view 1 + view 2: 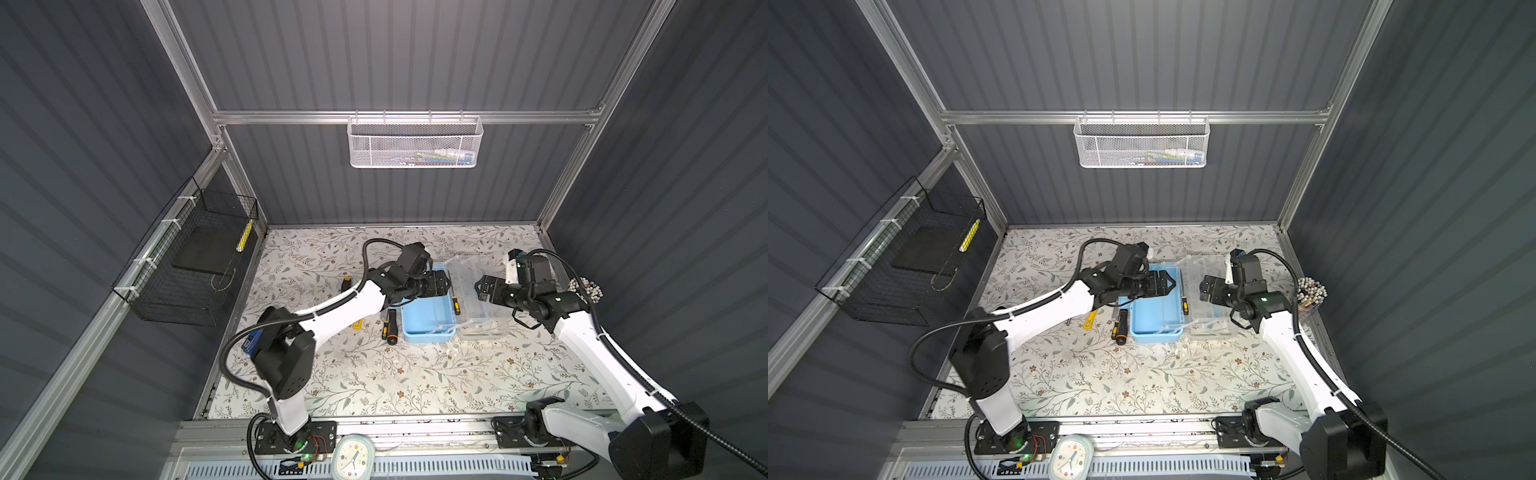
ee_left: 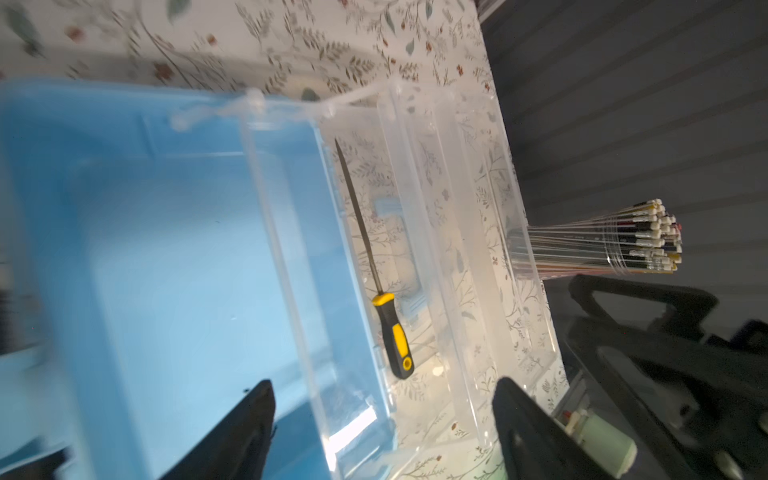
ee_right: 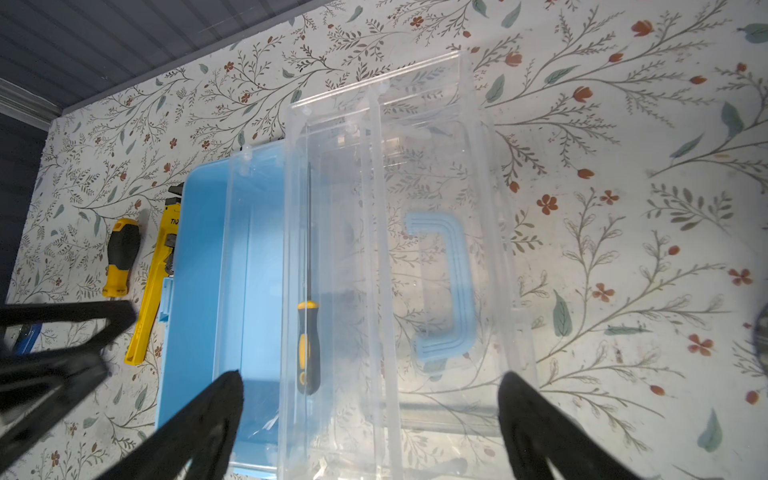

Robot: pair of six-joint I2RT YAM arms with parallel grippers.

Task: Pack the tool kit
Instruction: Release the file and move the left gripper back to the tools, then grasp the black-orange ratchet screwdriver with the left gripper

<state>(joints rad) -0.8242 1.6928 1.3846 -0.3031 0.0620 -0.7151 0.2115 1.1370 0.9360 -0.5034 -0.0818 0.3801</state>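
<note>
Right wrist view: the open light-blue tool kit case (image 3: 195, 270) lies on the bench (image 3: 623, 208) below the right tool (image 3: 370, 376), whose jaws are spread and empty. The left tool (image 1: 1172, 284), likewise released, hovers over the case's far end. A pipe wrench (image 3: 156, 274) lies beside the case.

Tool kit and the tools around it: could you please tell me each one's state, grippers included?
tool kit base: open, nothing seen inside
clear lid: swung open, flat on the table
thin yellow-black tool: lying within the clear plastic
pipe wrench: on the table, unpacked
stubby screwdriver: on the table, unpacked
orange-black screwdriver: on the table, unpacked
left gripper: open, empty, over the base
right gripper: open, empty, over the lid
</note>
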